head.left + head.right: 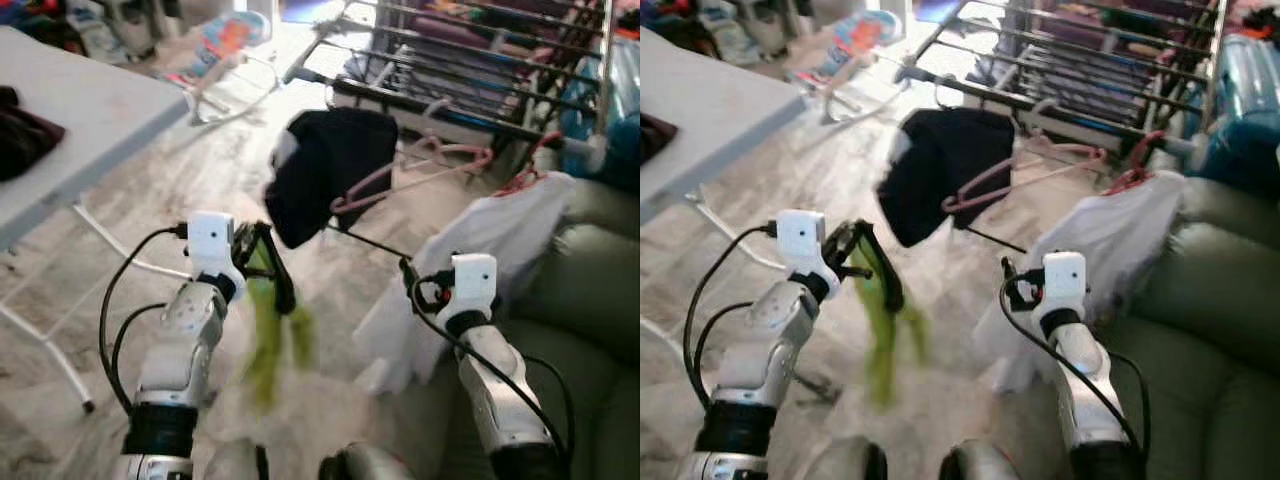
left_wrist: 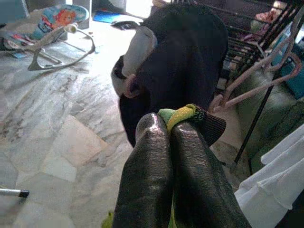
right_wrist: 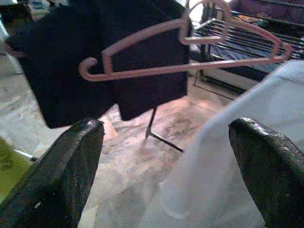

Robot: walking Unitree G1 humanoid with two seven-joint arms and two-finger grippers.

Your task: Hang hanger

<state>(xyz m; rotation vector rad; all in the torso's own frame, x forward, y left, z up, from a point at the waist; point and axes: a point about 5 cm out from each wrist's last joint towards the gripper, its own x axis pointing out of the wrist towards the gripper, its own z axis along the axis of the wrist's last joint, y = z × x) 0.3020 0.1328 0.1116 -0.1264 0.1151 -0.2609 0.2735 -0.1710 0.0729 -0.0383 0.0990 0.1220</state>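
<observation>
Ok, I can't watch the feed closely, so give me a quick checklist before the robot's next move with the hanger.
1. Left gripper pinched on the green cloth: ok.
2. Right gripper open, holding nothing: ok.
3. Pink hanger hooked on the rack: ok, its hook sits over a bar.
4. Black garment on the pink hanger: no, it hangs separately behind it.
5. Right gripper faces the hanger with a gap between: ok.
6. White cloth near the right gripper, snag risk: cannot tell.

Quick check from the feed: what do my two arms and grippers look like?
Both arms are silver with black joint bands. Each wrist carries a white box and looping black cables. The left gripper and right gripper each have two long, glossy black fingers.
</observation>
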